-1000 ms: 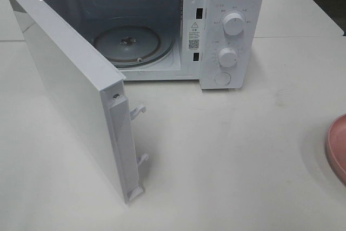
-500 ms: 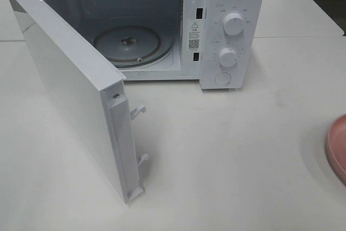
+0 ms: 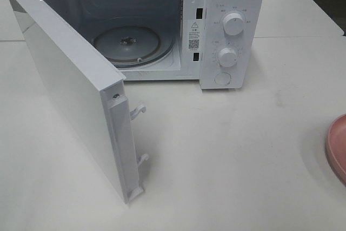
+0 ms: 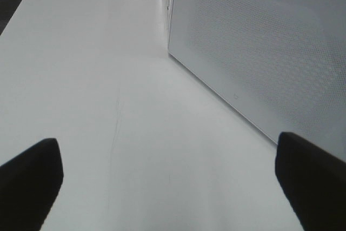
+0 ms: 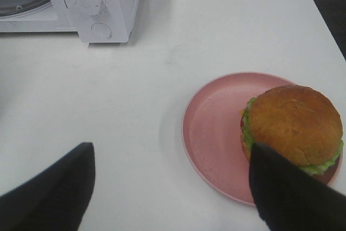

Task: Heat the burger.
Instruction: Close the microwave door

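The burger [image 5: 294, 124], golden-brown bun with green lettuce at its edge, sits on the right part of a round pink plate [image 5: 216, 133] in the right wrist view. My right gripper [image 5: 173, 198] is open above the table, its right finger beside the burger. In the high view only the plate's edge [image 3: 336, 147] shows at the far right; the burger and both grippers are out of frame. The white microwave [image 3: 227, 31] stands at the back with its door [image 3: 70, 90] swung wide open and its glass turntable [image 3: 127, 44] bare. My left gripper [image 4: 167, 177] is open over bare table by the door [image 4: 259, 52].
The microwave's control panel carries two knobs [image 3: 233, 24] and a round button [image 3: 223, 78]. The open door juts far out toward the front of the white table [image 3: 232, 160]. The table's right edge shows in the right wrist view [image 5: 324, 20].
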`<action>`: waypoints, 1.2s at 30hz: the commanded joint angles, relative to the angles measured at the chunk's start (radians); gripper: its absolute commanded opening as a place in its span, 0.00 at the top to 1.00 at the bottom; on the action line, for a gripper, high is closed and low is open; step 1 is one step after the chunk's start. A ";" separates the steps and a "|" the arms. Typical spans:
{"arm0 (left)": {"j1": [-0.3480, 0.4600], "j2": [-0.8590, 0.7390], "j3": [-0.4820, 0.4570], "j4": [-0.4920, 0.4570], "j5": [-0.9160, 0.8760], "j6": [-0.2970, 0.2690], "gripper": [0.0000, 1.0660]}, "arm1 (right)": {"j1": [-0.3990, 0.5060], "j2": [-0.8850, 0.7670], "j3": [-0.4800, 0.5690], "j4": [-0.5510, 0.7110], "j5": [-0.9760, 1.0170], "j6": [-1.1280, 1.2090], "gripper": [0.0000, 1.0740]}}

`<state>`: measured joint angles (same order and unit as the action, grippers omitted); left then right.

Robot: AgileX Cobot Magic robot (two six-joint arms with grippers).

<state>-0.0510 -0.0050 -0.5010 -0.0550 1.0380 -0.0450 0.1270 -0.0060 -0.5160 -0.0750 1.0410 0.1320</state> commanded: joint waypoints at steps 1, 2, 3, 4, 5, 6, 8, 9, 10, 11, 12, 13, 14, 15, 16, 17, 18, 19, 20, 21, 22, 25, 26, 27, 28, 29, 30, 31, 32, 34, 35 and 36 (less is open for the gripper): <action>-0.004 -0.022 0.001 0.000 -0.007 -0.001 0.05 | -0.005 -0.026 0.003 -0.003 -0.003 -0.012 0.30; -0.004 -0.022 0.001 0.000 -0.007 -0.001 0.05 | -0.005 -0.026 0.003 -0.003 -0.003 -0.012 0.30; -0.004 -0.022 0.001 0.000 -0.007 -0.001 0.05 | -0.005 -0.026 0.003 -0.003 -0.003 -0.012 0.30; -0.004 -0.022 0.001 0.000 -0.007 -0.001 0.05 | -0.005 -0.026 0.003 -0.003 -0.003 -0.012 0.30; -0.004 -0.022 0.001 0.000 -0.007 -0.001 0.05 | -0.005 -0.026 0.003 -0.003 -0.003 -0.012 0.30; -0.004 -0.022 0.001 0.000 -0.007 -0.001 0.05 | -0.005 -0.026 0.003 -0.003 -0.003 -0.012 0.30; -0.004 -0.022 0.001 0.000 -0.007 -0.001 0.05 | -0.005 -0.026 0.003 -0.003 -0.003 -0.012 0.30; -0.004 -0.022 0.001 0.000 -0.007 -0.001 0.05 | -0.005 -0.026 0.003 -0.003 -0.003 -0.012 0.30; -0.004 -0.022 0.001 0.000 -0.007 -0.001 0.05 | -0.005 -0.026 0.003 -0.003 -0.003 -0.012 0.30; -0.004 -0.022 0.001 0.000 -0.007 -0.001 0.05 | -0.005 -0.026 0.003 -0.003 -0.003 -0.012 0.30; -0.004 -0.022 0.001 0.000 -0.007 -0.001 0.05 | -0.005 -0.026 0.003 -0.003 -0.003 -0.012 0.30; -0.004 -0.022 0.001 0.000 -0.007 -0.001 0.05 | -0.005 -0.026 0.003 -0.003 -0.003 -0.012 0.30; -0.004 -0.022 0.001 0.000 -0.007 -0.001 0.05 | -0.005 -0.026 0.003 -0.003 -0.003 -0.012 0.30; -0.004 -0.022 0.001 0.000 -0.007 -0.001 0.05 | -0.005 -0.026 0.003 -0.003 -0.003 -0.012 0.30; -0.004 -0.022 0.001 0.000 -0.007 -0.001 0.05 | -0.005 -0.026 0.003 -0.003 -0.003 -0.012 0.30; -0.004 -0.022 0.001 0.000 -0.007 -0.001 0.05 | -0.005 -0.026 0.003 -0.003 -0.003 -0.012 0.30; -0.004 -0.022 0.001 0.000 -0.007 -0.001 0.05 | -0.005 -0.026 0.003 -0.003 -0.003 -0.012 0.30; -0.004 -0.022 0.001 0.000 -0.007 -0.001 0.05 | -0.005 -0.026 0.003 -0.003 -0.003 -0.012 0.30; -0.004 -0.022 0.001 0.000 -0.007 -0.001 0.05 | -0.005 -0.026 0.003 -0.003 -0.003 -0.012 0.30; -0.004 -0.022 0.001 0.000 -0.007 -0.001 0.05 | -0.005 -0.026 0.003 -0.003 -0.003 -0.012 0.30; -0.004 -0.022 0.001 0.000 -0.007 -0.001 0.05 | -0.005 -0.026 0.003 -0.003 -0.003 -0.012 0.30; -0.004 -0.022 0.001 -0.007 -0.007 -0.001 0.05 | -0.005 -0.026 0.003 -0.003 -0.003 -0.012 0.30; -0.004 -0.022 0.001 -0.007 -0.007 -0.001 0.05 | -0.005 -0.026 0.003 -0.003 -0.003 -0.012 0.30; -0.004 -0.022 0.001 -0.007 -0.007 -0.001 0.05 | -0.005 -0.026 0.003 -0.003 -0.003 -0.012 0.30; -0.004 -0.022 0.001 -0.007 -0.007 -0.001 0.05 | -0.005 -0.026 0.003 -0.003 -0.003 -0.012 0.30; -0.004 -0.022 0.001 -0.008 -0.007 -0.001 0.05 | -0.005 -0.026 0.003 -0.003 -0.003 -0.012 0.30; -0.004 -0.022 0.001 -0.008 -0.007 -0.001 0.05 | -0.005 -0.026 0.003 -0.003 -0.003 -0.012 0.30; -0.004 -0.022 0.001 -0.026 -0.007 -0.001 0.05 | -0.005 -0.026 0.003 -0.003 -0.003 -0.012 0.30; -0.004 -0.022 0.001 -0.026 -0.007 -0.001 0.05 | -0.005 -0.026 0.003 -0.003 -0.003 -0.012 0.30; -0.004 -0.013 -0.012 -0.036 -0.034 0.000 0.05 | -0.005 -0.026 0.003 -0.003 -0.003 -0.012 0.30; -0.004 -0.013 -0.012 -0.036 -0.034 0.000 0.05 | -0.005 -0.026 0.003 -0.003 -0.003 -0.012 0.30; -0.004 0.007 -0.025 -0.026 -0.060 0.001 0.06 | -0.005 -0.026 0.003 -0.003 -0.003 -0.012 0.30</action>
<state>-0.0510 -0.0030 -0.5110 -0.0800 1.0170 -0.0450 0.1270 -0.0060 -0.5160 -0.0750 1.0410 0.1290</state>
